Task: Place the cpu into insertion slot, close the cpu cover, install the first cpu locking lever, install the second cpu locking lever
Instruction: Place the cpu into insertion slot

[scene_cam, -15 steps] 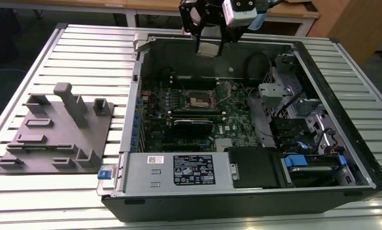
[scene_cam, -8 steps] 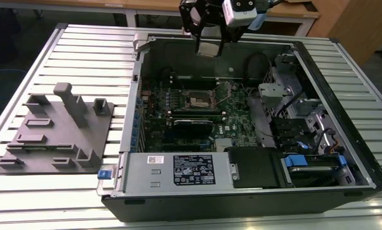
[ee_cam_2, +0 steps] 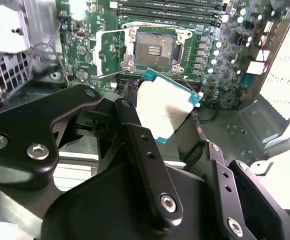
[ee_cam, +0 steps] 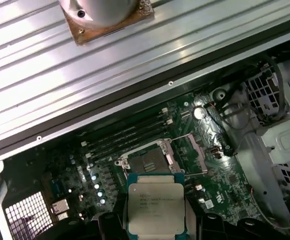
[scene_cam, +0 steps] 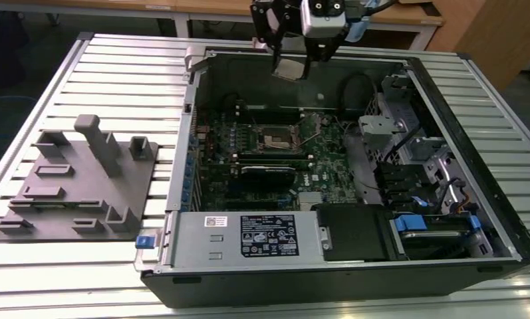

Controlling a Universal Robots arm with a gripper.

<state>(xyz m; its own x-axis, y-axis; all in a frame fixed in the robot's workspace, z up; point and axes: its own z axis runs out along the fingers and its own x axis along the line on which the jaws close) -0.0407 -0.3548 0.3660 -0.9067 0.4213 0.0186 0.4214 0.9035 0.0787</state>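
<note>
Well above the insertion slot [scene_cam: 280, 137], the gripper [scene_cam: 293, 64] is clamping the cpu [ee_cam: 155, 210] by its edges, seemingly slanted, so levelling and squaring it to the slot looks key.

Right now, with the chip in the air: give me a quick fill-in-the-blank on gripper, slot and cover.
1. The gripper is ___ on the cpu.
2. The insertion slot on the board is ___: no chip sits in it.
3. The cpu cover stands ___, flipped aside off the slot.
Missing words: shut; empty; open.
</note>
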